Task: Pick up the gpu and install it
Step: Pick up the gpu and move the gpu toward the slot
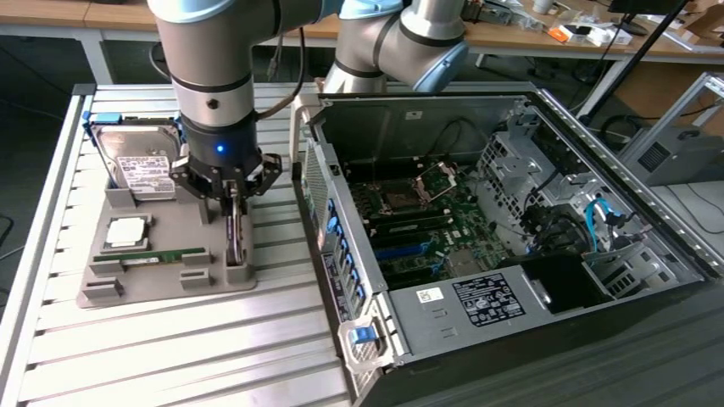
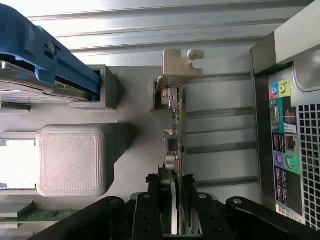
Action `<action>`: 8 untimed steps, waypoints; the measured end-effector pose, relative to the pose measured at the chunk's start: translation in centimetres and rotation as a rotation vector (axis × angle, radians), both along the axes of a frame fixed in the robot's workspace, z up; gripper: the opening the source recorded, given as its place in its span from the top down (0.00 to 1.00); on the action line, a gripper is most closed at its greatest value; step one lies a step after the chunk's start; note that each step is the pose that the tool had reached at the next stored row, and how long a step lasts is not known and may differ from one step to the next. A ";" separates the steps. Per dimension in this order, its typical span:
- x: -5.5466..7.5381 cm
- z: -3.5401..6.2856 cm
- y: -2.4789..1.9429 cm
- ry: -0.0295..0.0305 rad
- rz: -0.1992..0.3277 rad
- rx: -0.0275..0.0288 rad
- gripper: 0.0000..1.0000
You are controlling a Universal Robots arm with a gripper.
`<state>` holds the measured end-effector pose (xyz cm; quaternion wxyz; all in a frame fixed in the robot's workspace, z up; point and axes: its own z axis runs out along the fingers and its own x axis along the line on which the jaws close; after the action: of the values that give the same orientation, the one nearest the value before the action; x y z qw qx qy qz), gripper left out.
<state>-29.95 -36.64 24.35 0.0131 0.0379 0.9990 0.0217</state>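
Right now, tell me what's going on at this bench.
A silver-grey robot arm has its pincer down over the top edge of the thin dark circuit card with a silvery metal edge, the gpu. The card stands on edge in its slot on the grey moulded holder tray, not yet lifted out. The silver computer case lies open beside the tray.

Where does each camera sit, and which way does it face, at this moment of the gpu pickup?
Exterior view: off the arm and raised, looking down on the slatted table, with the parts tray on its left and the open computer case on its right; the arm and gripper show, over the gpu.
Wrist view: on the wrist, looking down past the gripper at the gpu, seen edge-on; the gripper's dark body shows.
Shared: gripper, gpu, tray, case.
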 end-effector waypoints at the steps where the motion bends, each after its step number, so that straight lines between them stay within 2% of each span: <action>1: 0.0 0.10 0.00 0.0000 0.000 0.0000 0.70; 8: 0.0 0.52 0.00 -0.0002 0.000 0.0001 0.70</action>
<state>-29.94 -36.63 24.87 0.0132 0.0379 0.9990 0.0218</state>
